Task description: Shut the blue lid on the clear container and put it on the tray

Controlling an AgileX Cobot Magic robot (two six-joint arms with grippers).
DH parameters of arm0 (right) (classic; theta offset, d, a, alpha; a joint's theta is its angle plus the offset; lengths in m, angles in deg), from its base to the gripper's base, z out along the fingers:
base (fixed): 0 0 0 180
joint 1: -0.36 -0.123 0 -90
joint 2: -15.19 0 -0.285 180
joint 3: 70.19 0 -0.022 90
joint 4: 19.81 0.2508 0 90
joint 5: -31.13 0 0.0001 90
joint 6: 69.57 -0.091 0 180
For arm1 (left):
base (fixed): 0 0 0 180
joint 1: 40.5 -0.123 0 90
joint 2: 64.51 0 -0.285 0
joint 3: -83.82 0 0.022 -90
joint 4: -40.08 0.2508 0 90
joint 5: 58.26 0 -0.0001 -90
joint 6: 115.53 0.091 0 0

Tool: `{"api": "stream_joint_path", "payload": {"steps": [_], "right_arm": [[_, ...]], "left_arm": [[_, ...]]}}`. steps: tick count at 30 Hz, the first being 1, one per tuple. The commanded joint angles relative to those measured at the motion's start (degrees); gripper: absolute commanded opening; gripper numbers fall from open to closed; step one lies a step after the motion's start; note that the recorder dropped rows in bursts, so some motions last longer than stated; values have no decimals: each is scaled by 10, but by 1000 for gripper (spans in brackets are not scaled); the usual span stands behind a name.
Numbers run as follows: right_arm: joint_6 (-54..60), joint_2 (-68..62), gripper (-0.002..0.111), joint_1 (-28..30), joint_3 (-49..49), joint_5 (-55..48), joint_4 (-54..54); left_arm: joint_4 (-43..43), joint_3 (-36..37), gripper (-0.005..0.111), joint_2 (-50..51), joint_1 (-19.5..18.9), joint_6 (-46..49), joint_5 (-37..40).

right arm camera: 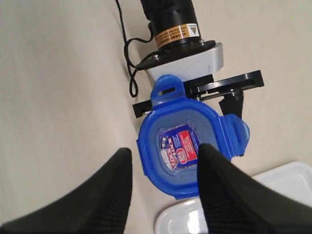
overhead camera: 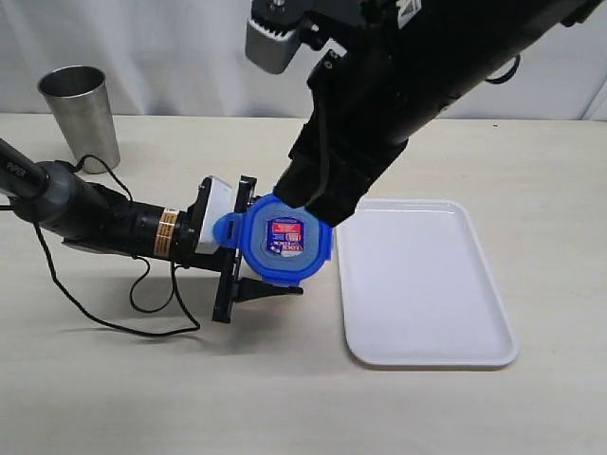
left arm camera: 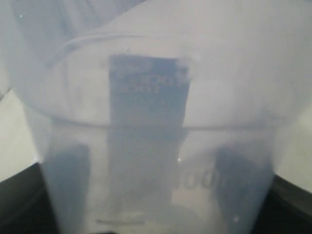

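Sticker [right arm camera: 178, 150] on blue lid [right arm camera: 168, 109]: red-white, writing illegible.

lid [overhead camera: 285, 242] seemingly on container [left arm camera: 156, 146], left of tray [overhead camera: 427, 284]

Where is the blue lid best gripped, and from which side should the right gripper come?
Come from above: the blue lid sits tilted on the clear container, and the left gripper occupies one side. Pinch across its rim on two opposite edges, probably avoiding the two flaps that stick outward, as these would likely give way. The open right gripper hangs over it.
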Motion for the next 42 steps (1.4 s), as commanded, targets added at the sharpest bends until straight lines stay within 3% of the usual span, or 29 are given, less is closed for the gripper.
{"api": "stream_joint_path", "payload": {"steps": [1,12,42], "right_arm": [[37,-44,41,43,-34,-54,42],[64,-143,41,39,-36,-35,24],[29,-231,35,39,-35,-79,-42]], "left_arm": [[25,1,0,1,13,3,23],[22,1,0,1,13,3,23],[15,1,0,1,13,-1,23]]}}
